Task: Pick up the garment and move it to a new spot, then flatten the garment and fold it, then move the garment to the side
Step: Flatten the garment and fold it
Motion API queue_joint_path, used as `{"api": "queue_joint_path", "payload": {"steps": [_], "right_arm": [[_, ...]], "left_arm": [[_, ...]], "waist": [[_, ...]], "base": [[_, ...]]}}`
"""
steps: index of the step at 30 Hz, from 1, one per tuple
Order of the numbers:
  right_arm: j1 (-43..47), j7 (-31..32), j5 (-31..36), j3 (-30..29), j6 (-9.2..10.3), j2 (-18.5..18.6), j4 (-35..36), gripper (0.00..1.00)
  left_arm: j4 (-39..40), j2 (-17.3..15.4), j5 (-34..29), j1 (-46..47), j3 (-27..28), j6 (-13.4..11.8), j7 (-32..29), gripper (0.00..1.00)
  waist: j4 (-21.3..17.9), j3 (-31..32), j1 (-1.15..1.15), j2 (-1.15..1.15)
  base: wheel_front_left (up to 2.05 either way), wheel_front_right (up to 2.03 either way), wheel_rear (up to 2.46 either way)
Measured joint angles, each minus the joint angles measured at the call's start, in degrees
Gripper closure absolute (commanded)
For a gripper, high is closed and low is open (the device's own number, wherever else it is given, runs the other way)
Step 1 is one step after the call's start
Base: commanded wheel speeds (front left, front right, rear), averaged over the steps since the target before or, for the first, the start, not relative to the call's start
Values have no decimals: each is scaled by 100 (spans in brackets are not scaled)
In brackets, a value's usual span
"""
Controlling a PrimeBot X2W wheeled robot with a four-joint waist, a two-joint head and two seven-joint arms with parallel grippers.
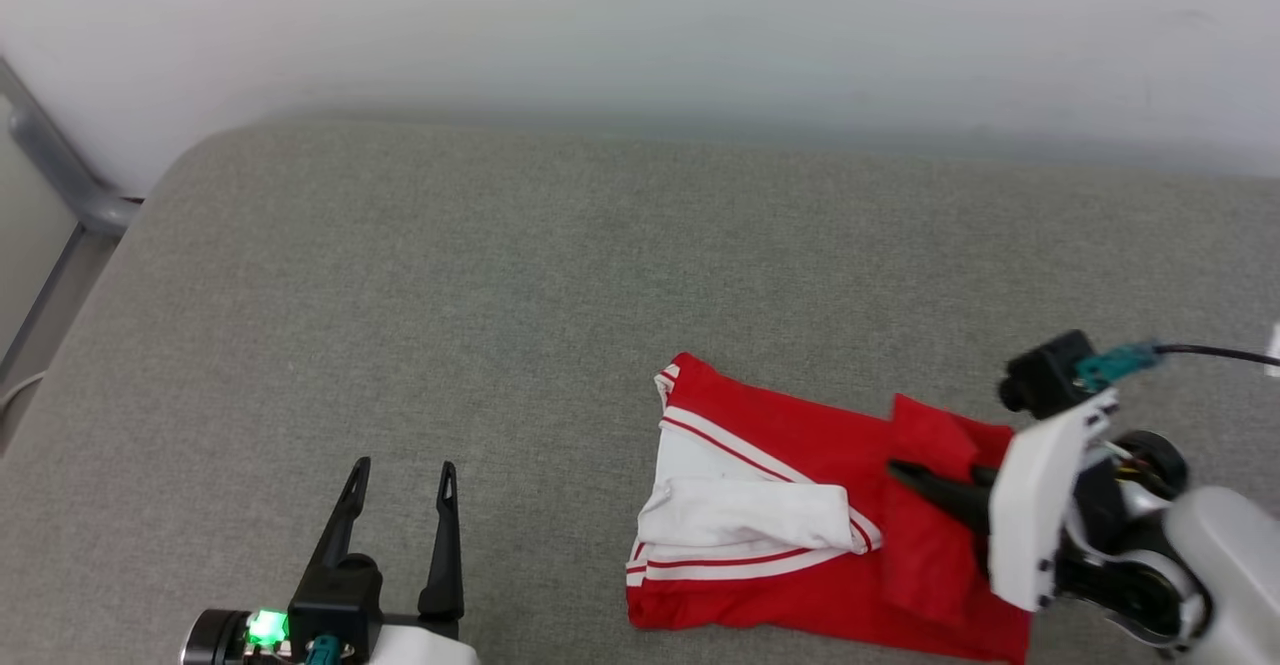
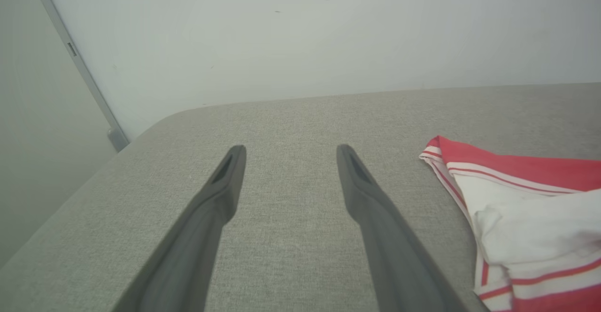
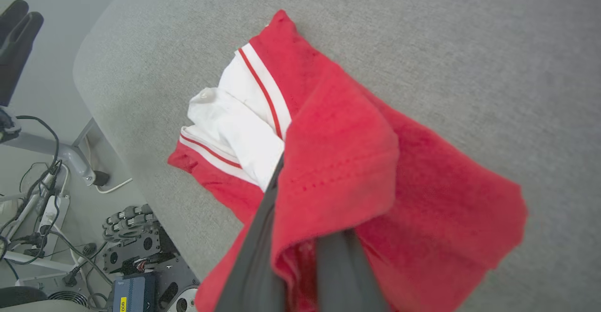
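The garment [image 1: 780, 435] lies folded on the grey padded surface [image 1: 450, 285] at the right front, red with a white sleeve and striped trim on top. My right gripper [image 1: 900, 472] comes in from the right and is shut on a red flap at the garment's right part. In the right wrist view the red cloth [image 3: 422, 176] drapes over the right gripper [image 3: 300, 199] and is pinched between its dark fingers. My left gripper [image 1: 405, 467] is open over bare surface to the garment's left, holding nothing. In the left wrist view the left gripper [image 2: 291, 150] points at the wall, with the garment [image 2: 516, 171] at the right.
A white wall [image 1: 640, 25] runs behind the surface. A grey metal frame [image 1: 60, 175] stands past the surface's rounded left corner. Below the surface's near edge are cables and a robot base [image 3: 131, 251] on the floor.
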State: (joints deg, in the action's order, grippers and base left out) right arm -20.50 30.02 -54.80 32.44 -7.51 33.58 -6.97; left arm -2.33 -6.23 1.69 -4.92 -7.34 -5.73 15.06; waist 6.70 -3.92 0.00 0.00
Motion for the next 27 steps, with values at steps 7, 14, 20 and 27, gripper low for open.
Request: {"api": "queue_joint_path", "payload": {"steps": [7, 14, 20, 27], "right_arm": [[-636, 48, 357, 527, 0, -734, -410, 100], [-1305, -278, 848, 942, 0, -1313, -1403, 100], [-1534, -542, 1182, 1212, 0, -1719, -2402, 100], [-1619, -1025, 1278, 1556, 0, -1794, -2803, 71]], "left_arm": [[-57, 76, -11, 193, -40, 49, 0, 0], [-100, 130, -12, 319, -51, 71, 0, 0], [-130, 166, -20, 446, -87, 104, 0, 0], [-187, 210, -16, 489, -78, 97, 0, 0]], "waist": [[153, -195, 0, 0], [271, -403, 0, 0], [357, -549, 1, 0], [339, -560, 1, 0]], "base": [[0, 0, 0], [0, 0, 0], [0, 0, 0], [0, 0, 0]]}}
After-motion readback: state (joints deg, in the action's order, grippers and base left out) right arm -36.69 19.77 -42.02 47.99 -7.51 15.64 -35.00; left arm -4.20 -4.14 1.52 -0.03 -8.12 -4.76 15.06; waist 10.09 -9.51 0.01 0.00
